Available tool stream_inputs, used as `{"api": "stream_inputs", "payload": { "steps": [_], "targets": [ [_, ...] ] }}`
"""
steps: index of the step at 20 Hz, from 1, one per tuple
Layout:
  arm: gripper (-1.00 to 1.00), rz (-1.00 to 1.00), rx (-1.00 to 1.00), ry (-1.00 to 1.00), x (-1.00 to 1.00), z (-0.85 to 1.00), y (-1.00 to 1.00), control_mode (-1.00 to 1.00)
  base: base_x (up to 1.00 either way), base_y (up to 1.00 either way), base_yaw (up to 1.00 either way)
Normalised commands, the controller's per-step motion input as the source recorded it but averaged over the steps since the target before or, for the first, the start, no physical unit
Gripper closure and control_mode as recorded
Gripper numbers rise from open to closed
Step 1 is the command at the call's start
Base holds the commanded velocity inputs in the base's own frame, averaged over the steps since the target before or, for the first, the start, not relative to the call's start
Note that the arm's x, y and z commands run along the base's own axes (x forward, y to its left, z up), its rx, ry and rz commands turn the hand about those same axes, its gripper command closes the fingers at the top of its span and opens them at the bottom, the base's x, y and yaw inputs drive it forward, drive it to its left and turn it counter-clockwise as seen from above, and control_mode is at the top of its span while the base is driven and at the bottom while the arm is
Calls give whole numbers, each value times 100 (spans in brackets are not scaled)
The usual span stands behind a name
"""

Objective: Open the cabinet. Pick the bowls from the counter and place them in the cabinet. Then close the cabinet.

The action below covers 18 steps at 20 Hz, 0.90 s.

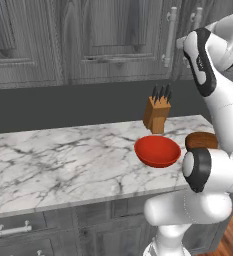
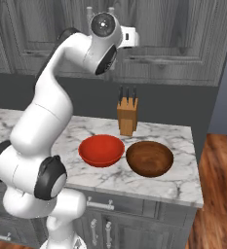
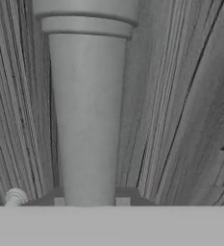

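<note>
Two bowls near counter edge

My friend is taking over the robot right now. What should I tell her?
Pincer: shut on the cabinet's silver bar handle, up at the doors.
Cabinet: doors look closed, not pulled yet.
Red bowl and brown wooden bowl: side by side on the marble counter, in front of the knife block.
Done: handle gripped.
Left: pull the door open, put both bowls inside, close it.
</note>
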Motion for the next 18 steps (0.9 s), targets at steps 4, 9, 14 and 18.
{"api": "stream_inputs", "payload": {
  "steps": [4, 9, 14, 18],
  "targets": [
    [100, 0, 27, 0, -93, -12, -100, -100, 0, 0, 0],
    [100, 0, 33, 3, -100, -9, -100, -100, 0, 0, 0],
    [100, 0, 31, 0, -98, -17, -100, -100, 0, 0, 0],
    [100, 0, 27, -8, -92, -18, -100, -100, 0, 0, 0]
  ]
}}
